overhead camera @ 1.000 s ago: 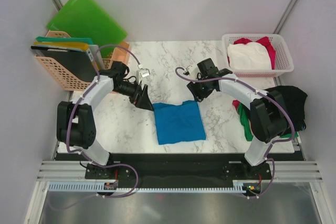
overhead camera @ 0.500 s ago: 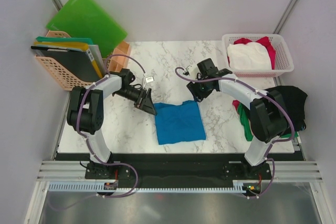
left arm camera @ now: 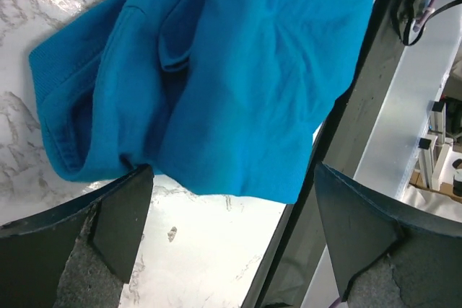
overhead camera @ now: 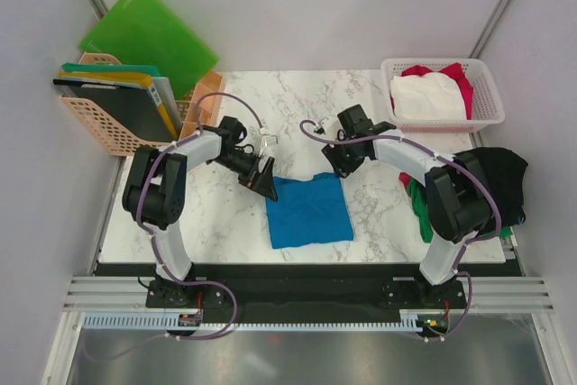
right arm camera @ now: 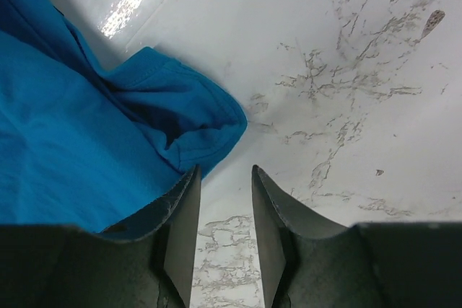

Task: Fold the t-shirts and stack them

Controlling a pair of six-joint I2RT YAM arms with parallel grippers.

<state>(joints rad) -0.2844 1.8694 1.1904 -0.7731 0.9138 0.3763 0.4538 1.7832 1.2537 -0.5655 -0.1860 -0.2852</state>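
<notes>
One blue t-shirt (overhead camera: 309,210), part-folded, mid-frame in the top view: my left gripper (overhead camera: 264,183), spread wide and empty, at its upper-left corner; my right gripper (right arm camera: 225,200), narrowly parted, empty, at its upper-right corner; advice: pinch both corners squarely, lift together, fold evenly.
</notes>
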